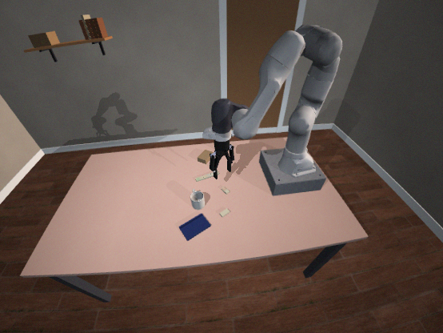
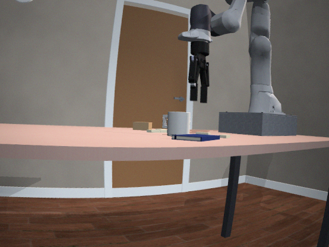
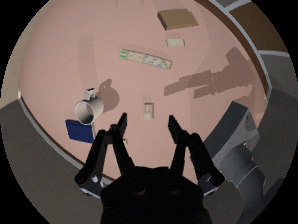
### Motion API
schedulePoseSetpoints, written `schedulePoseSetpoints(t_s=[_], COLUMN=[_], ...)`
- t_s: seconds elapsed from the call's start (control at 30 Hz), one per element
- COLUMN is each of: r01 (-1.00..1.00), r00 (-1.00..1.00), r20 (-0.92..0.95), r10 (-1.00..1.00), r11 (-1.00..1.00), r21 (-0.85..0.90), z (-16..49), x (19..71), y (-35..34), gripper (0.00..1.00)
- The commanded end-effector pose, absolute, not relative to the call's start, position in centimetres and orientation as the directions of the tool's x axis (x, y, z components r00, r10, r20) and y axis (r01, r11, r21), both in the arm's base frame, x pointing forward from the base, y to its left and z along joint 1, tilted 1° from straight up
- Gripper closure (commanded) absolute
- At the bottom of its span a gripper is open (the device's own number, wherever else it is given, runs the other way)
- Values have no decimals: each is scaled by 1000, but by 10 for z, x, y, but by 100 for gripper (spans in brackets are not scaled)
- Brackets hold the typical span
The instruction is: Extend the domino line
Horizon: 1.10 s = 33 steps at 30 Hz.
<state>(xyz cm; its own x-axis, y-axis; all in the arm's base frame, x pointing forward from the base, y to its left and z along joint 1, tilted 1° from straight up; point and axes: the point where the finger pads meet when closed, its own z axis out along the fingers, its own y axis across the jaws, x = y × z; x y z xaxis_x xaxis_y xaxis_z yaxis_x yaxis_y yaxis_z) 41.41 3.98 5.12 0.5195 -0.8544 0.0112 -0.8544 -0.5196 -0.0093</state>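
Three loose dominoes can be made out around the mug [image 1: 197, 201] [image 2: 179, 123] [image 3: 88, 111]. The marked domino [image 1: 225, 190] [image 2: 203, 133] [image 3: 148, 111], on the mug's base side, seems to lie face up; the blank domino [image 3: 175, 43] lies beyond the line [image 1: 206, 176] [image 2: 157, 130] [image 3: 145, 59] as seen from the mug. The gripper [image 1: 223, 173] [image 2: 198, 94] [image 3: 147, 120] is held high on the mug's base side, fingers apart, nothing between them.

The step in hand is judged to be choosing the next domino. If the marked one matches, it should be gripped squarely by its long sides, low but without pressing the table, and its turn set before it is lowered beside the line. If not, the blank one should be tipped over on the side away from the line, so that no neighbor is nudged.

Which pips are shown cannot be told at this size. The third domino [image 1: 225, 212] [image 2: 224, 136] [image 3: 125, 142], on the mug's base side toward the book [image 1: 194, 226] [image 2: 197, 137] [image 3: 80, 131], is mostly covered by a finger in the wrist view. The blank one is not made out from the top.
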Motion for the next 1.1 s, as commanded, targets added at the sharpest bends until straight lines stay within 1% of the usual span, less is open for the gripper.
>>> schedulePoseSetpoints(t_s=[0.0, 0.83, 0.97, 1.07], r01=[-833, -839, -879, -941], r00=[554, 544, 476, 337], r20=[5, 7, 7, 9], r10=[-833, -839, -879, -941], r11=[-554, -544, -476, -337], r21=[-8, -9, -3, 7], z=[51, 51, 48, 44], x=[412, 413, 413, 413], y=[40, 40, 48, 62], gripper=[0, 0, 0, 0])
